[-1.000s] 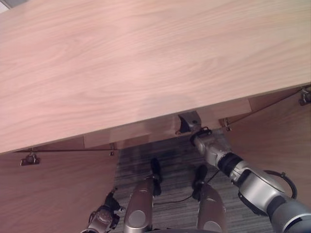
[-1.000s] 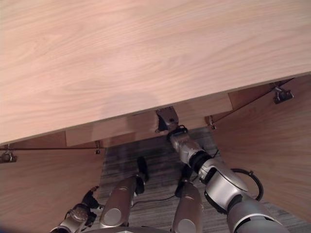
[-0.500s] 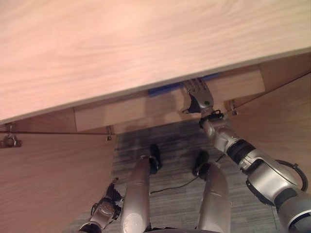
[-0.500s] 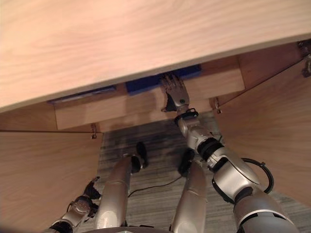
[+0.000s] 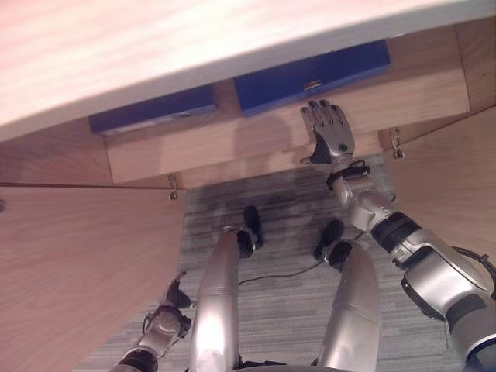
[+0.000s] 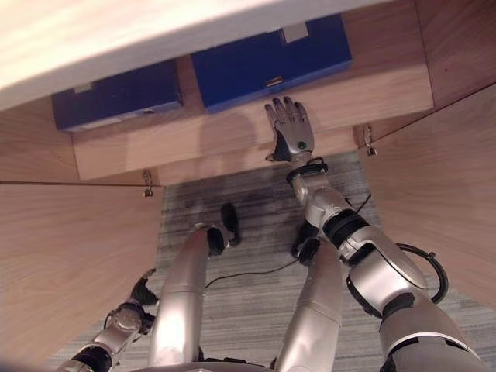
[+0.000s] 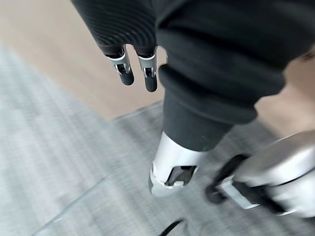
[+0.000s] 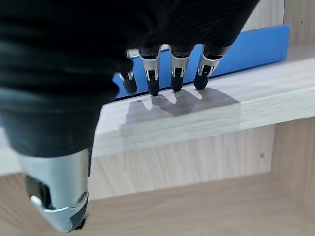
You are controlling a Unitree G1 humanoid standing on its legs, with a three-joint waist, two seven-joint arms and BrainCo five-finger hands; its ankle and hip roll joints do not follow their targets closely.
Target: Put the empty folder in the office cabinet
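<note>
The right hand [image 6: 291, 133] is stretched out over the front edge of the cabinet shelf [image 6: 232, 136], its fingers [image 8: 174, 73] straight and relaxed, grasping nothing. In the right wrist view the dark fingertips hang just above the shelf board, casting shadows on the wood.

The folder [image 6: 267, 62], blue, lies flat on the shelf just beyond the fingertips, near them but apart. A second blue folder [image 6: 116, 97] lies on the same shelf further to the hand's left, with a gap of bare wood between the two.

A pale worktop [image 5: 155, 46] overhangs both folders from above. Open cabinet doors [image 6: 70, 263] stand on either side of the hand.

The left hand [image 5: 164, 325] hangs low beside the left door, above the grey carpet [image 7: 54, 162], away from the shelf. Its fingers [image 7: 147, 73] are straight and loose, holding nothing.
</note>
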